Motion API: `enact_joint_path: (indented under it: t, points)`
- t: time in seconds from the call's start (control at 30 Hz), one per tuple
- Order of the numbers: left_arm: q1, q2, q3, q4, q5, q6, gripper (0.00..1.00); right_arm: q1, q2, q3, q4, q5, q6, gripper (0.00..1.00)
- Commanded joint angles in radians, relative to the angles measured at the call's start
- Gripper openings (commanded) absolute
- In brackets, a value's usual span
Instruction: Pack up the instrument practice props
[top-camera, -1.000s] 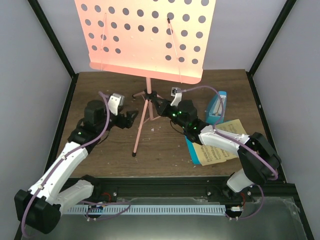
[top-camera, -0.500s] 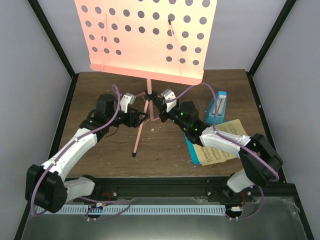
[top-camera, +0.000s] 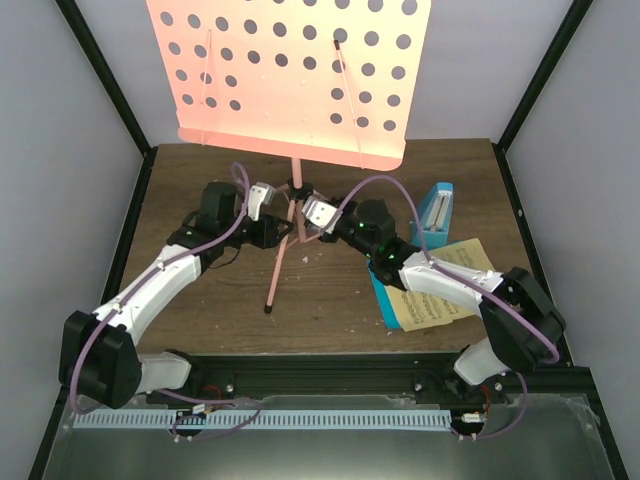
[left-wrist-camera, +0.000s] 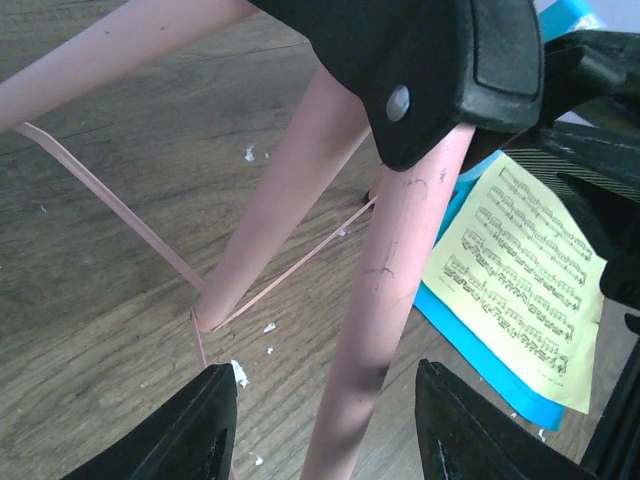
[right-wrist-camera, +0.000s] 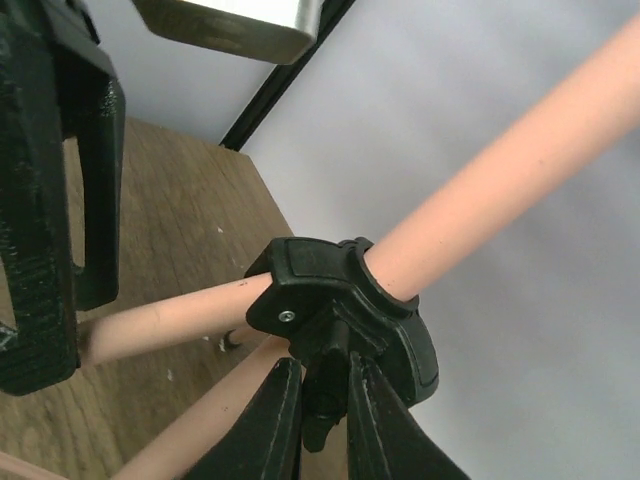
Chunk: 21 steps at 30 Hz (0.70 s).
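Closer now, left pincer (left-wrist-camera: 328, 412) gapes around the music stand leg (left-wrist-camera: 385, 270); right pincer (right-wrist-camera: 322, 378) clamps its collar (right-wrist-camera: 335, 300).

The left arm (top-camera: 150, 290) and the right arm (top-camera: 440, 280) both have smooth white shells on their long links, chunky black joint housings and a purple cable (top-camera: 238, 190) looping along the outside. The fingers (left-wrist-camera: 205, 430) are matte, angular black plastic. Just behind them each wrist carries a silver-grey camera block (top-camera: 262, 198), and farther back small green lights (top-camera: 360, 229) glow on the right arm's black housing.
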Motion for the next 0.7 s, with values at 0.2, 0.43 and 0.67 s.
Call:
enact_joint_path:
  t: [0.2, 0.43, 0.67]
  points:
    - [-0.001, 0.011, 0.029, -0.004, 0.026, 0.019, 0.5, 0.029, -0.087, 0.006, -0.068, -0.058, -0.037, 0.53]
    - [-0.001, -0.065, 0.006, -0.005, -0.078, 0.047, 0.58, 0.028, -0.243, -0.118, -0.02, -0.046, 0.332, 0.71]
    - [-0.001, -0.172, -0.043, 0.024, -0.219, 0.076, 0.67, 0.011, -0.375, -0.172, -0.063, 0.091, 0.891, 0.95]
